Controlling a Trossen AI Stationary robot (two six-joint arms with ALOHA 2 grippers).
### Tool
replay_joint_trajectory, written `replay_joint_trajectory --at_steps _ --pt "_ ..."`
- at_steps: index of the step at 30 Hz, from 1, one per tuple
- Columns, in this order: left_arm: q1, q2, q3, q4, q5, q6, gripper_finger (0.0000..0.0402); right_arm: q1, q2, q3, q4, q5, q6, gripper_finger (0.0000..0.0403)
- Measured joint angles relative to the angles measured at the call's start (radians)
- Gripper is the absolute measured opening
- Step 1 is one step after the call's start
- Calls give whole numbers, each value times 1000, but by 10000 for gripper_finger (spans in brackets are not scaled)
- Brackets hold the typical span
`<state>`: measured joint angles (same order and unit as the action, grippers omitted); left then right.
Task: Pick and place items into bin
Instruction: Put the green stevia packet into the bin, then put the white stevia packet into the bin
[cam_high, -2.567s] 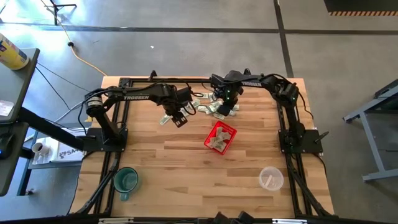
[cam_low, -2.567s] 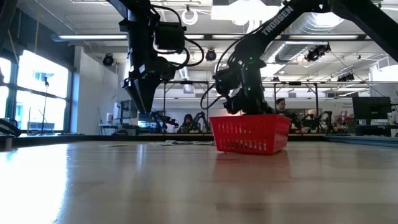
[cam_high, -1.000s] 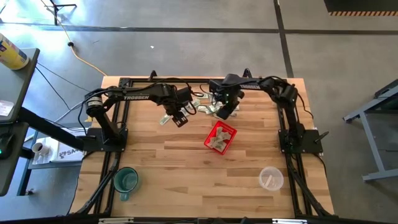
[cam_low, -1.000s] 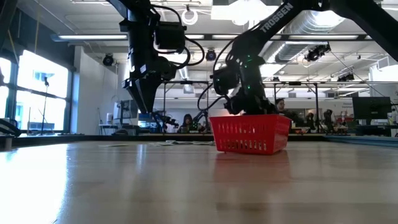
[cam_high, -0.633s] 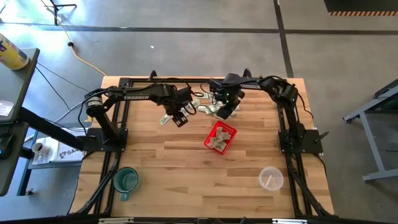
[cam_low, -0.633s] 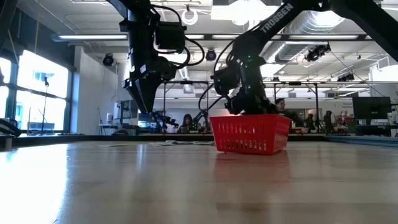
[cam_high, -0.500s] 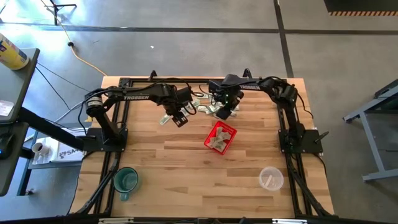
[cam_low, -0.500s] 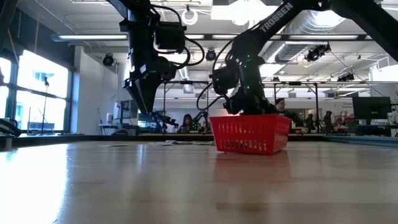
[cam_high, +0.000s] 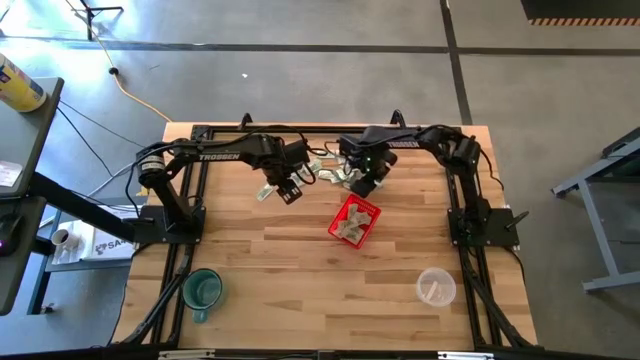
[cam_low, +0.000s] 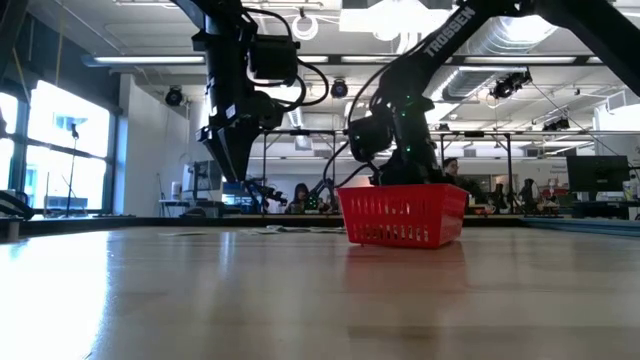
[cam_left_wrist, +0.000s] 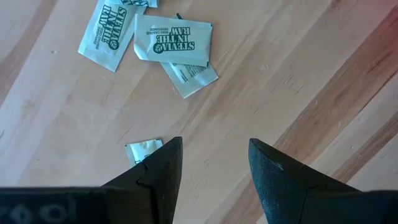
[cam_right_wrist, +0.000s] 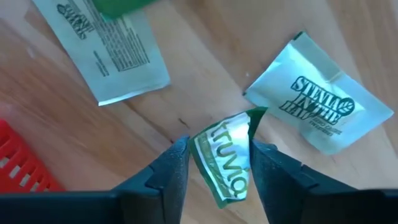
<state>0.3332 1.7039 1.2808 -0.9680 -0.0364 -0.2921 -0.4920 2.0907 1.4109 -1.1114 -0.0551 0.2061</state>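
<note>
Wood-plank table (cam_high: 300, 265), lab room behind. Right claw (cam_right_wrist: 214, 163) is closing on a green-white packet (cam_right_wrist: 222, 165) between its fingers, near the far edge, just beyond the red basket (cam_high: 353, 221). More packets (cam_right_wrist: 316, 117) lie flat beside it. Left claw (cam_left_wrist: 211, 163) hovers open and empty over packets (cam_left_wrist: 171, 41). Packets look light, thin, floppy; best pinched at an edge.

Sweetener packets (cam_high: 330, 172) scattered behind red basket (cam_high: 354, 221) (some inside).

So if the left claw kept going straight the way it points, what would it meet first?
Most likely bare table: the open left claw has only wood between its tips. One small packet lies beside one tip; depth is unclear.
</note>
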Motion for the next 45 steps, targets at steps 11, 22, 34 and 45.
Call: replay_joint_trajectory --at_steps 11,22,34,45 --pt "0 0 0 3 -1 8 218 9 -23 -6 -3 -13 20 56" --pt "0 0 0 16 -1 11 218 32 -286 -7 125 -20 61 7" --pt "-1 0 0 21 34 62 218 280 -265 -5 152 -334 129 101" --pt "-10 0 0 -29 72 89 218 240 -340 -4 -39 71 185 217"
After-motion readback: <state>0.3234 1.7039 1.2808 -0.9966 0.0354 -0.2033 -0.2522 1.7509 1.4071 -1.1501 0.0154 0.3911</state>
